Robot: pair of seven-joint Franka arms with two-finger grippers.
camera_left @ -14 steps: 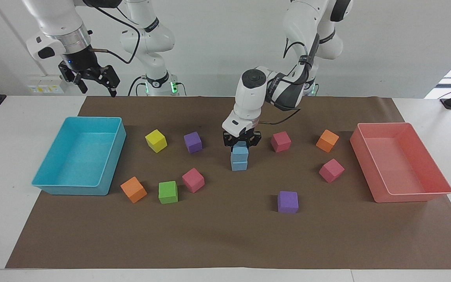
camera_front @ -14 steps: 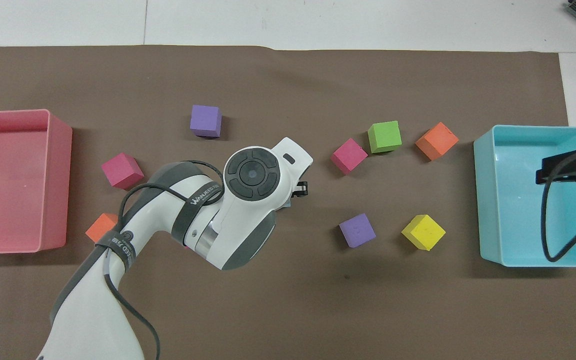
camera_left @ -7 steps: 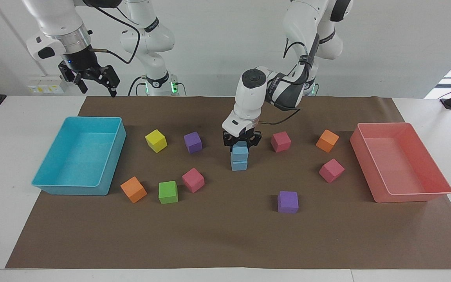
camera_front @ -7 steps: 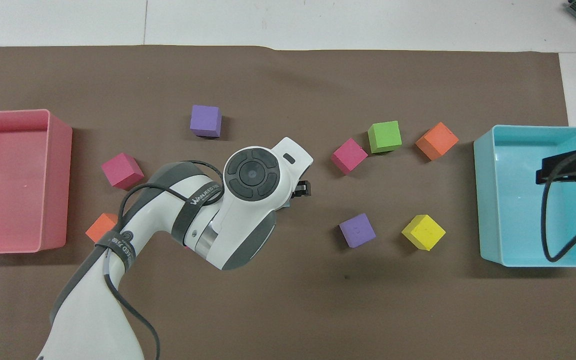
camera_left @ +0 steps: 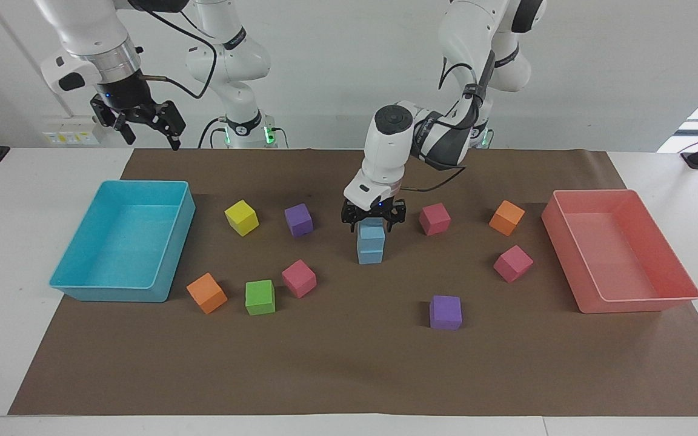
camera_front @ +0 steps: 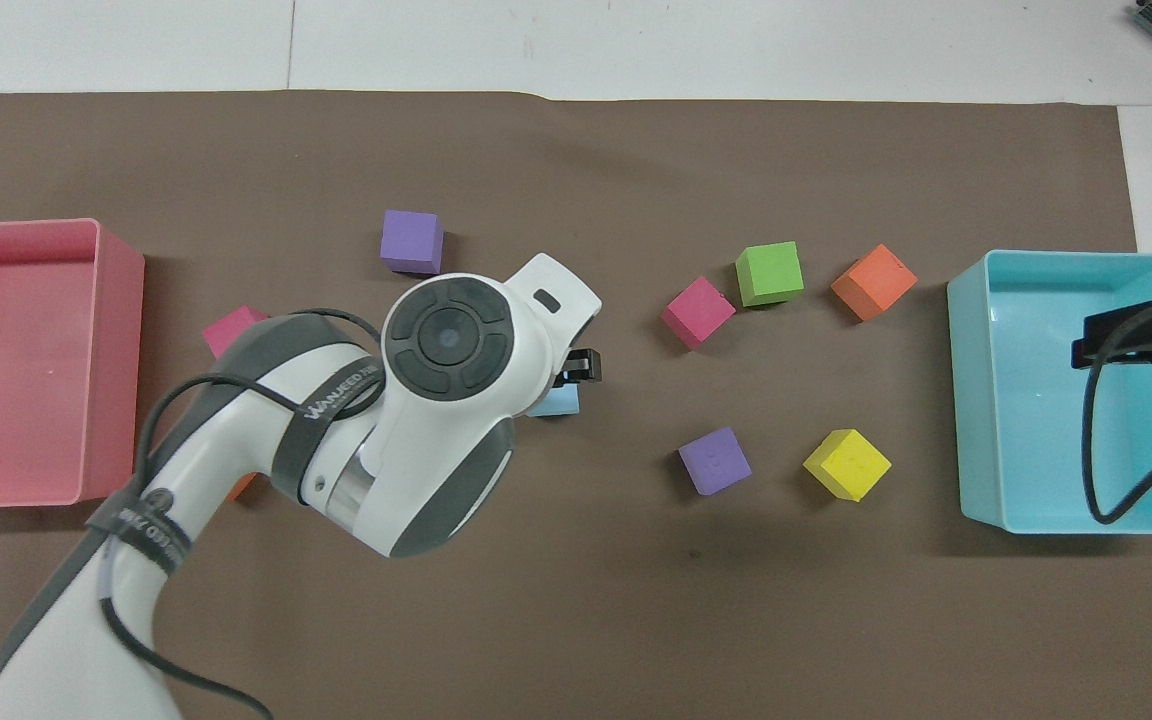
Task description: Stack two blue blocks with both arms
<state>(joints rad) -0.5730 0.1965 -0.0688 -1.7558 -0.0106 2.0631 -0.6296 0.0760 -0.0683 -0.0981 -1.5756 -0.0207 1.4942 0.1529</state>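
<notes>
Now the left gripper [camera_left: 373,221] is lifting off the two blue blocks [camera_left: 371,243], which are standing stacked one on the other in the middle of the brown mat [camera_left: 349,375]. Half a second ago its fingers were down around the upper block; here they are spread apart and sitting higher, at that block's top edge, with nothing between them. In the overhead view the left arm's wrist has swung toward the pink tray [camera_front: 36,360], and a corner of the stack is now showing beside it where it was almost hidden before.

Taking the stack as the landmark: the nearest purple cube [camera_left: 299,219] is lying beside it toward the right arm's end, the yellow cube [camera_left: 242,217] past that, and a pink cube [camera_left: 434,218] is beside it toward the left arm's end. Another pink cube [camera_left: 299,278], the green cube [camera_left: 260,297] and a second purple cube [camera_left: 445,312] are lying farther from the robots than the stack.

The right gripper [camera_left: 146,124] is waiting well away from the stack, raised over the turquoise tray [camera_left: 82,287], its fingers parted and holding nothing.

The release is suggesting that the stacking itself is done: the upper block is resting squarely on the lower one without support. What seems to be left is for the left arm to clear away without brushing the stack.
</notes>
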